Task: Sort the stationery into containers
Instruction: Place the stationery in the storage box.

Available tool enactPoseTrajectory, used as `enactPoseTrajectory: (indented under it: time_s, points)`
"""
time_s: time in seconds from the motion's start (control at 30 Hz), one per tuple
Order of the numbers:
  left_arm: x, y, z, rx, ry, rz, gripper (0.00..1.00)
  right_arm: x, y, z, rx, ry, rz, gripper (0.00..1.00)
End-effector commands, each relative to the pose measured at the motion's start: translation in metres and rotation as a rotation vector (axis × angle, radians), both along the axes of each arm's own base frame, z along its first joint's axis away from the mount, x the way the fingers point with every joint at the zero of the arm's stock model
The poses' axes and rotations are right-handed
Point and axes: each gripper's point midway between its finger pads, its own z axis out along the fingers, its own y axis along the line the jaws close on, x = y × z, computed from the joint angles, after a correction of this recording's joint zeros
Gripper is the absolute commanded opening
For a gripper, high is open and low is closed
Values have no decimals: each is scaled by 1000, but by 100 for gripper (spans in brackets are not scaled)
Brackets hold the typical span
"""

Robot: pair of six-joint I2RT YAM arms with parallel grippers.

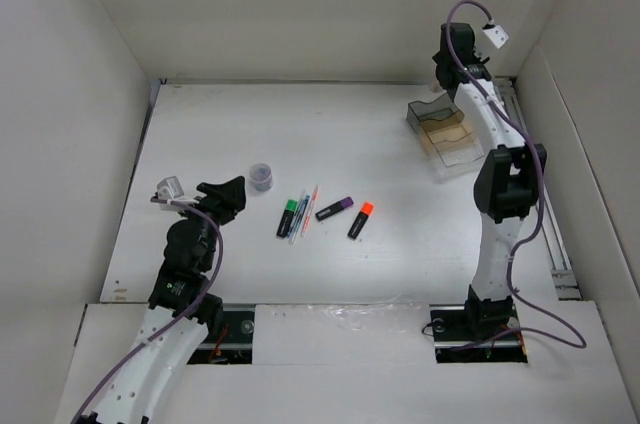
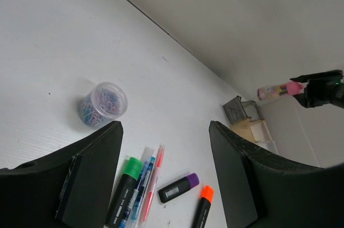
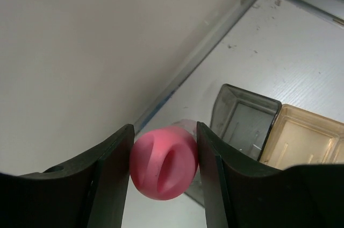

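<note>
White walls box in a white table (image 1: 400,244). The clear desk organizer (image 1: 452,134) stands toward the far right corner, its smoky-grey compartment at the back-wall end and amber steps running nearward from it. The right pincer (image 3: 164,134) hangs in the air just beyond that grey end, on the back-wall side. Its two fingers are pressed onto the pink cap of the glue stick (image 2: 275,91).

From the left wrist's view the stick lies close to level — cap inside the pincer, peach body sticking out away from the fingers, higher than the organizer's rim and clear of it. From the right wrist the cap's round end faces the camera and the body runs away behind it, so the long axis lines up with the fingers. The grey compartment sits just beside and below.

Everything else lies well to the left of the organizer, nearer the arm bases:
- a round clear tub (image 1: 261,176) of coloured clips, farthest of these from the organizer
- the green-and-black highlighter (image 1: 287,217), green cap toward the back wall
- thin pens (image 1: 304,211), close alongside it on the organizer side
- the purple-and-black marker (image 1: 334,208), aslant, purple cap toward the organizer
- the orange-and-black highlighter (image 1: 360,220), closest of the row, cap likewise

The left pincer (image 1: 230,194) hovers beyond the tub, fingers spread wide.
</note>
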Motion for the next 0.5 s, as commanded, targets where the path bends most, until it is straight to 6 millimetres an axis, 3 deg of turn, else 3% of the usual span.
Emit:
enactPoseTrajectory:
  time_s: [0.0, 0.07, 0.1, 0.3, 0.33, 0.47]
  points:
    - [1, -4, 11, -1, -51, -22, 63, 8, -23, 4, -17, 3, -32, 22]
    - [1, -6, 6, 5, -30, -32, 63, 13, -27, 8, -21, -6, -7, 22]
    - [1, -6, 5, 6, -30, -32, 63, 16, -32, -8, -30, 25, -12, 22]
    - [0, -6, 7, 0, -49, -32, 63, 16, -48, -26, -76, 69, -62, 21]
    - [0, -6, 7, 0, -49, -32, 63, 16, -48, -38, -78, 93, -61, 21]
    - [1, -6, 11, -4, -61, -32, 63, 16, -55, -54, -83, 111, -78, 22]
